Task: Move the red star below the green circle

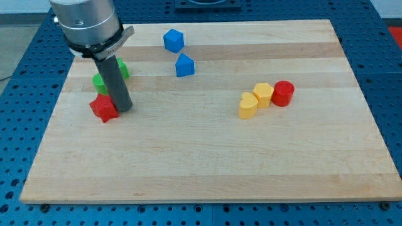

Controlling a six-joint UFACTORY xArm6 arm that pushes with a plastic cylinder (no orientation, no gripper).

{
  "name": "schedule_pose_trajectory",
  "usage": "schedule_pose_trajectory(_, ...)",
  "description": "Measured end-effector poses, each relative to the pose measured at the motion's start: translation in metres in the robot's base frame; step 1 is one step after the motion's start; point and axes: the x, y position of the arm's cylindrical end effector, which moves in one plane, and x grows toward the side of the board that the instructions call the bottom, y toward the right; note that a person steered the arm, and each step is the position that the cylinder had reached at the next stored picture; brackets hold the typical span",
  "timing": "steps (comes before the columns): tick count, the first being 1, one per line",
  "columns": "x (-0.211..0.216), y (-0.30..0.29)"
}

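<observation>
The red star (103, 108) lies near the board's left side. My tip (123, 108) stands right beside it, touching its right edge. The rod rises from there toward the view's top left. Two green blocks sit just above the star, partly hidden by the rod: one (100, 81) to the rod's left and one (122, 68) to its right. The left one has a rounded outline, so it is the green circle.
A blue hexagon-like block (173, 40) and a blue triangle-like block (184, 65) lie at the top middle. A yellow heart (249, 105), a yellow block (264, 94) and a red cylinder (283, 93) form a row at the right. The wooden board (207, 169) rests on a blue pegboard.
</observation>
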Motion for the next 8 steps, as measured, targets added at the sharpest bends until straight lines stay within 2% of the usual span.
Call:
schedule_pose_trajectory(1,0.05,0.005)
schedule_pose_trajectory(2,0.07,-0.014)
schedule_pose_trajectory(3,0.055,-0.038)
schedule_pose_trajectory(6,0.021,-0.038)
schedule_pose_trajectory(8,0.02,-0.038)
